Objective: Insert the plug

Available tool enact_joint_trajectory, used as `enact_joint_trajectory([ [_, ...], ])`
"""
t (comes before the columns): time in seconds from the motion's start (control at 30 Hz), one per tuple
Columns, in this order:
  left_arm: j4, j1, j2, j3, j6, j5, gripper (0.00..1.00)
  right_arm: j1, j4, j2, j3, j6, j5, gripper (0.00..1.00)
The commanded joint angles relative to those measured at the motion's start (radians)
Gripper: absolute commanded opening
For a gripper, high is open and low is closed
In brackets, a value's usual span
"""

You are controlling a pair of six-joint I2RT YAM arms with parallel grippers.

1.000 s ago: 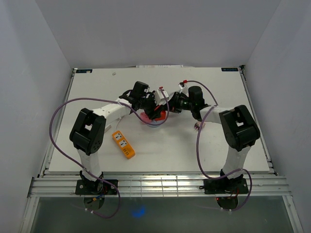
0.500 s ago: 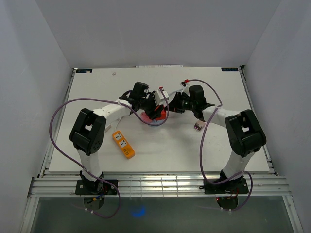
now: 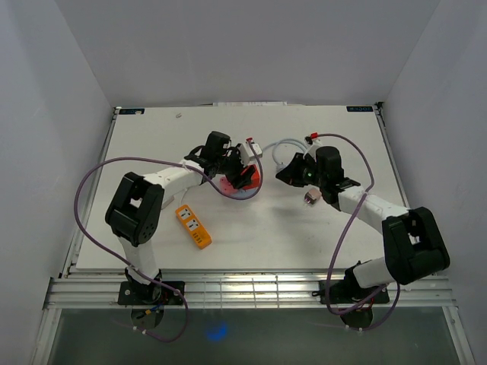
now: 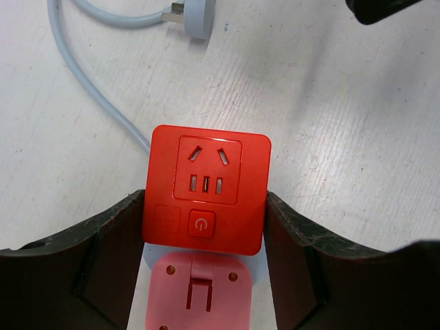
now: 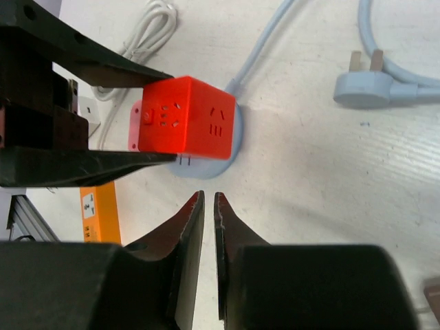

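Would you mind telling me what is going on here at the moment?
The left gripper is clamped on the red socket cube. The grey plug lies loose on the table near it, untouched. The right gripper hovers close by, nearly closed and empty, so the plug is not yet picked up.

1 plug (image 5: pixel 363 89), 1 skt (image 4: pixel 206 189) — 1 strip (image 3: pixel 193 226)

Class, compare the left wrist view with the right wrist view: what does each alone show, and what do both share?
Only left wrist: the power symbol on the red cube socket. Only right wrist: the flat orange power strip and the coiled white cable. Both: that socket gripped by the left claw, and the pale blue plug lying loose.
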Motion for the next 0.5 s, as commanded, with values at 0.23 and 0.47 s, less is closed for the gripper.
enact_joint_trajectory([
  [0.23,0.042,-0.003,-0.097,-0.019,-0.062,-0.011,0.98,-0.050,-0.086,-0.201,-0.143,-0.079,0.161,0.78],
  [0.47,0.084,-0.003,-0.139,-0.034,-0.123,-0.019,0.98,-0.072,-0.345,-0.307,-0.091,-0.050,0.426,0.89],
])
